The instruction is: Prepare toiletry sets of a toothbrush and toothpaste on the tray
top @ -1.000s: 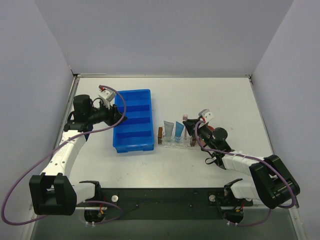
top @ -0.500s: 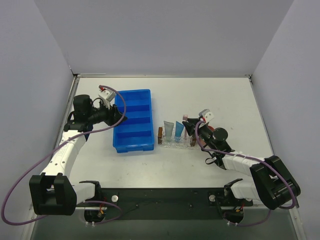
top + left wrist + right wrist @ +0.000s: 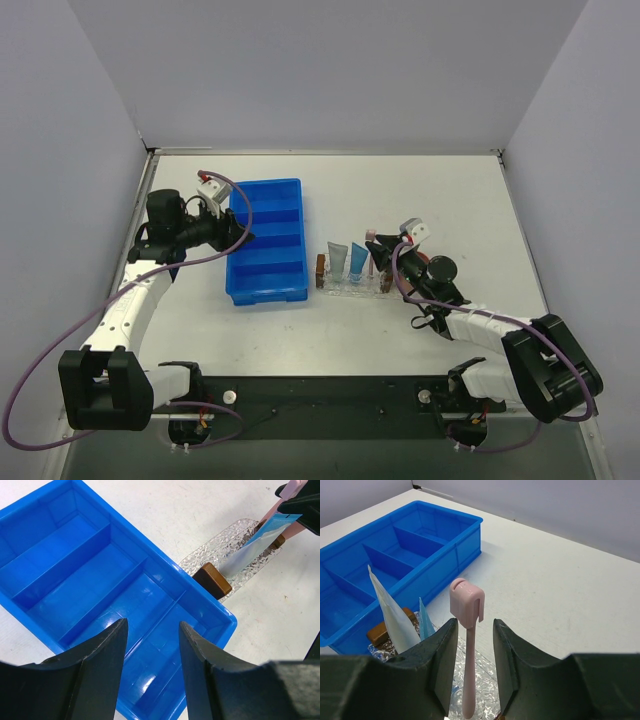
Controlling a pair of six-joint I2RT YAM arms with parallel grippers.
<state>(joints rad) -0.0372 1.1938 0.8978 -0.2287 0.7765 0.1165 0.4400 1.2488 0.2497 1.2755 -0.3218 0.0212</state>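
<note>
R arm: reaches in from the near right corner to the right end of the tray.
R gripper (image 3: 474, 630): jaws apart, one finger each side of the toothbrush stem. Small gap shows on both sides, so no clamp.
Toothbrush (image 3: 468, 650): pink-lilac, thin. Sits at the right end of the tray betw. the R fingers, capped head at the top. In the top view (image 3: 371, 258) it's just right of the brighter tube.
Tray (image 3: 350, 289): clear, bumpy, on the table just right of the bin's near right corner. Brown block (image 3: 212, 580) at the short end next to the bin; another at the other end, by the R gripper.
Toothpaste, pale tube (image 3: 337, 260): grey-blue, on the tray, left of the 2 tubes, nearest the left brown block.
Toothpaste, blue tube (image 3: 358, 261): brighter blue, right beside the pale one, betw. it and the toothbrush. Wide ends of both are at the top.
Flat or propped: tubes and brush stand upright.
Blue bin (image 3: 268, 240): larger, w/ compartments, left of the tray and nearly touching it.
L gripper (image 3: 152, 627): jaws apart, nothing betw. them, held over the bin's left edge.
L arm: comes up the left side of the table.
Table (image 3: 440, 190): white top.
</note>
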